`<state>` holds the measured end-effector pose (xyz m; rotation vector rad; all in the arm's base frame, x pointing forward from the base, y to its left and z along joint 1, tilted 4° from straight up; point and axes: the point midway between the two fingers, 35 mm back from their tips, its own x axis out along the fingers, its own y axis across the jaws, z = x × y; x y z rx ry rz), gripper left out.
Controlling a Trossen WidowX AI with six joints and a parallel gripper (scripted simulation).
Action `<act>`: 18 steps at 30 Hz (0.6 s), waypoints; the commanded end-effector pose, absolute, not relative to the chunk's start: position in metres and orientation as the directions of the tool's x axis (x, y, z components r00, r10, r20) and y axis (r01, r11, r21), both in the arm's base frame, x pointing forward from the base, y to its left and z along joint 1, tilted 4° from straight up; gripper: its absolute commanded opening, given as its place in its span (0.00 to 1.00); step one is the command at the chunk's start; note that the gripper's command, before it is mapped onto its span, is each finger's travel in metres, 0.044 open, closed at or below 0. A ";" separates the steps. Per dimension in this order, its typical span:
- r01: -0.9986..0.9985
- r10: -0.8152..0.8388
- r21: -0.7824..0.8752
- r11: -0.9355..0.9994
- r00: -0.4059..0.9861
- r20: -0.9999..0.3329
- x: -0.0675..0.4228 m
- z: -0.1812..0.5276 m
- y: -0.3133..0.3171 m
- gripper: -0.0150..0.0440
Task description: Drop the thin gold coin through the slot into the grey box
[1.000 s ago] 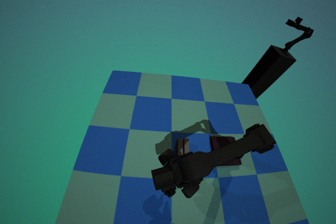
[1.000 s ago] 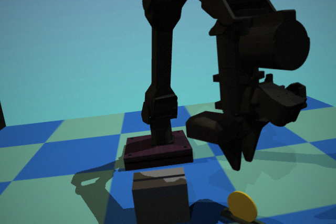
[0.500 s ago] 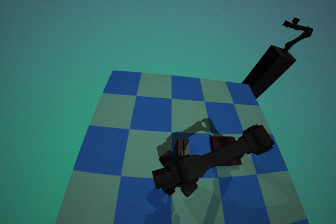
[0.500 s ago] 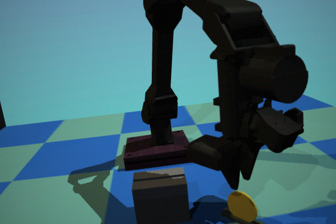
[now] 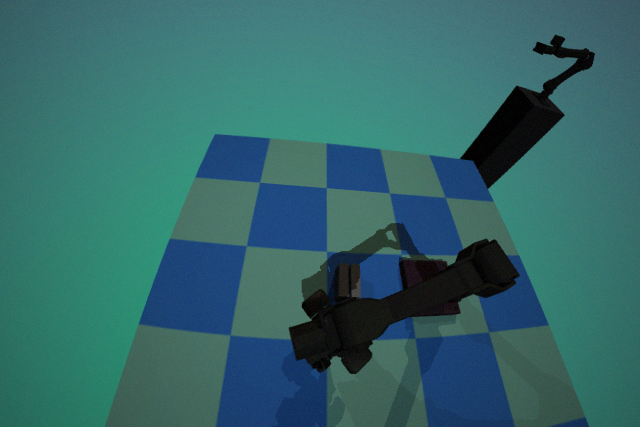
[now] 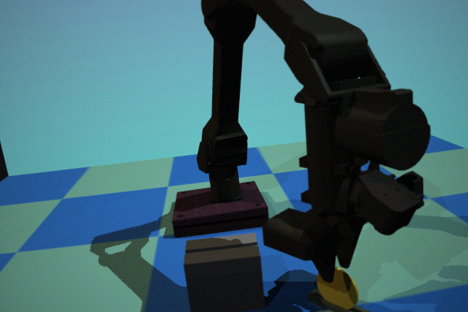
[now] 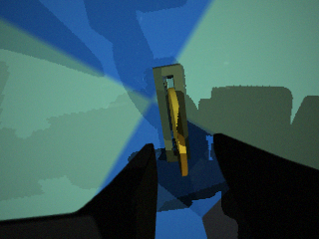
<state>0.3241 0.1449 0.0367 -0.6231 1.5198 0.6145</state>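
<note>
The stiff, thin, slippery coin is straddled by half-spread fingers, nothing pinched; its flat faces should be clamped.

Top view: high above the checkered floor, looking steeply down over the arm from well away. Exterior view: low, near floor level, close in, facing the arm's base plate across the grey box. Wrist view: mounted behind the gripper, peering down between both fingers, very near the coin in its holder. Shared by top and exterior: arm, box, base plate; shared by exterior and wrist: coin and fingers
</note>
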 end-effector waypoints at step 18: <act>-0.710 -0.016 0.015 0.704 -0.037 -0.999 0.322 0.002 0.144 0.53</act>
